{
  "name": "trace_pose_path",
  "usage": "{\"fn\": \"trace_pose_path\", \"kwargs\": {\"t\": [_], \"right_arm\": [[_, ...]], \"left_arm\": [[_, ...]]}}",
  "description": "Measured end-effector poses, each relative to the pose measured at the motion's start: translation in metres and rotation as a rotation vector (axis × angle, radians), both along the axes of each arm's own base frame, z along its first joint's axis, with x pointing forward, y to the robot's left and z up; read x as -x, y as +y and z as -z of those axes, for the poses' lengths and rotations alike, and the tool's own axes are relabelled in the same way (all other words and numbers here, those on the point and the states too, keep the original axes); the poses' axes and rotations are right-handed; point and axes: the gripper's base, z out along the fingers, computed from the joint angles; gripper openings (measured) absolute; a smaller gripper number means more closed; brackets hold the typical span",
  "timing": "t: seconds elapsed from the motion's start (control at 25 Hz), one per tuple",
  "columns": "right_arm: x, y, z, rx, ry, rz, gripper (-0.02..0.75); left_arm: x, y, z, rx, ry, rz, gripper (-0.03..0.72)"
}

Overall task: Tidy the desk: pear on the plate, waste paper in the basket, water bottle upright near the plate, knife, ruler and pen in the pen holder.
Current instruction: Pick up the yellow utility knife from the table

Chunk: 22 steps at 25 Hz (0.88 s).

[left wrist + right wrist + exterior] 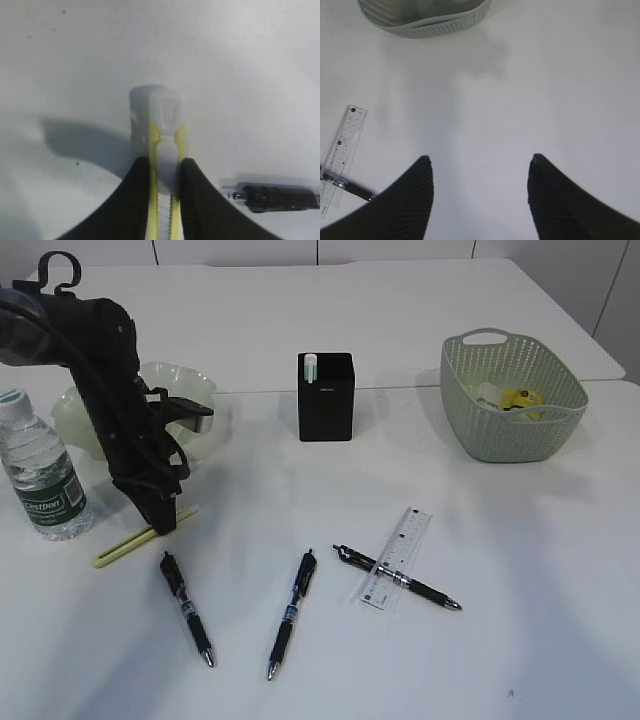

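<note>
My left gripper (162,523) is down at the desk (500,640), shut on the knife (125,548), a slim yellow-and-white stick lying flat. The left wrist view has the knife (162,130) pinched between both fingers of the left gripper (165,167). The water bottle (40,480) stands upright at far left. The plate (190,385) sits behind the arm; the pear is hidden. Three pens (187,608) (292,612) (400,580) lie in front, the ruler (395,558) across the right one. The pen holder (326,398) holds a white-green item. Waste paper (520,400) lies in the basket (505,435). My right gripper (480,165) is open over bare desk.
A table seam runs across behind the pen holder. In the right wrist view the basket (430,20) is at the top and the ruler (342,150) with a pen (352,187) at the left edge. A pen (280,197) lies just right of the left fingers.
</note>
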Motion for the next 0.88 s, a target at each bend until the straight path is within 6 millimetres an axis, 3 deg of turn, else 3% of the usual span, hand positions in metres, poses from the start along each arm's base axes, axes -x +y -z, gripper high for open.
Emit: {"fn": "trace_pose_path", "kwargs": {"t": [0.52,0.88], "right_arm": [[0.000,0.000,0.000,0.000,0.000,0.000,0.473],[0.000,0.000,0.000,0.000,0.000,0.000,0.473]], "left_arm": [[0.000,-0.019,-0.006,0.051,-0.022,0.007,0.110],[-0.024,-0.053,-0.065,0.168,-0.227,0.040,0.110]]}}
